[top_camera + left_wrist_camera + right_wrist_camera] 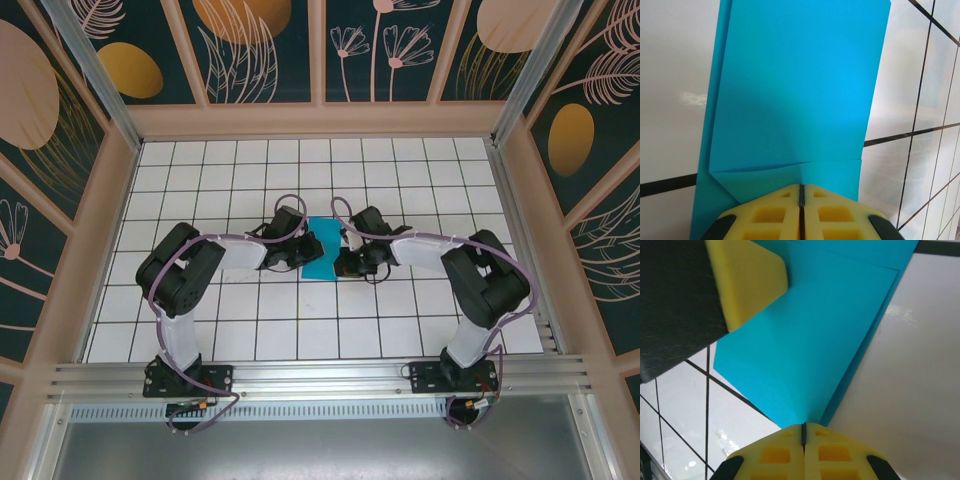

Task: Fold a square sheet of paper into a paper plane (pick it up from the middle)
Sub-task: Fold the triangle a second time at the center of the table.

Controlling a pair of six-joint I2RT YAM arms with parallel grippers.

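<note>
One paper (322,250), folded in layers, lies at the centre of the top view on the table (250,330). Two grippers flank it. The left gripper (801,192) and right gripper (803,432) each have their pads together, pinching the paper.

Top view: a white table (390,325) ruled into square tiles by thin dark lines, enclosed at the back and both sides by a pale wooden frame (320,120). Above the frame stand dark teal wall panels (250,50) printed with leaves, flowers and orange and peach ovals. An aluminium rail (320,380) runs along the near edge, with a grey metal sheet (320,450) below it. Wrist views: glossy tiles (reflections visible) crossed by a grid line (915,133).
</note>
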